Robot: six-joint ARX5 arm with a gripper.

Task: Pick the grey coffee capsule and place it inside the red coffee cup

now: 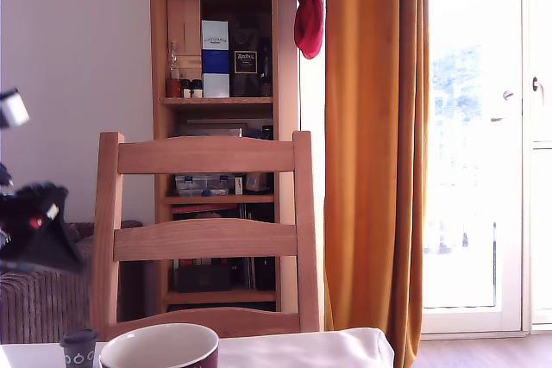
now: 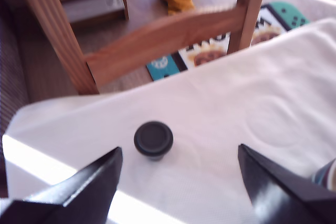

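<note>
On the white-clothed worktop [image 2: 236, 103], in front of a wooden chair [image 1: 205, 239], the cup [image 1: 160, 347] stands just beside the capsule [image 1: 78, 348], which is at the exterior view's left. My pincer [image 2: 178, 166] hangs above, spread wide and empty, the capsule [image 2: 153, 139] upright beyond my fingertips [image 2: 107, 169] and touching neither.

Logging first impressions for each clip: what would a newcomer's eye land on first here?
Probably the wooden chair filling the middle of the exterior view, with the orange curtain to its right. Low at that view's left, the grey coffee capsule stands beside the red coffee cup. In the wrist view, the open hand hovers above the capsule on the white tablecloth.
</note>
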